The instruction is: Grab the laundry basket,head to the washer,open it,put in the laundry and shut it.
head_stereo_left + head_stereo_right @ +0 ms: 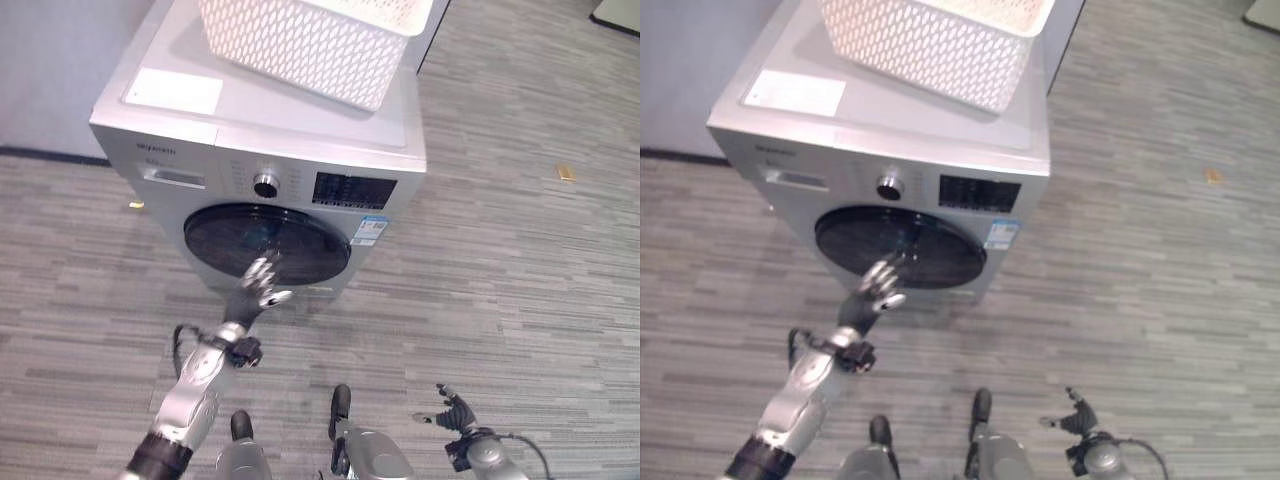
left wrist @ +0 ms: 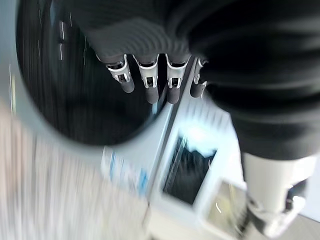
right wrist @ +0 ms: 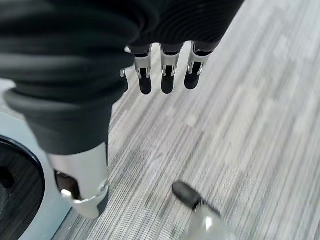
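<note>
Left robot hand point(image 1: 262, 285) raised in front of washer point(image 1: 290, 130), fingers point(image 2: 150, 82) fairly straight and spread, holding nothing, tips at or just off the lower part of the dark round door point(image 1: 263, 241); contact can't be told. Door shut. Right robot hand point(image 1: 455, 410) hangs low over the grey striped floor point(image 1: 520, 260), well apart from washer, fingers point(image 3: 165, 75) relaxed, empty. White perforated laundry basket point(image 1: 310, 35) sits on top of washer, toward its back right. Control knob point(image 1: 266, 185) and dark display panel point(image 1: 354, 189) above door.
</note>
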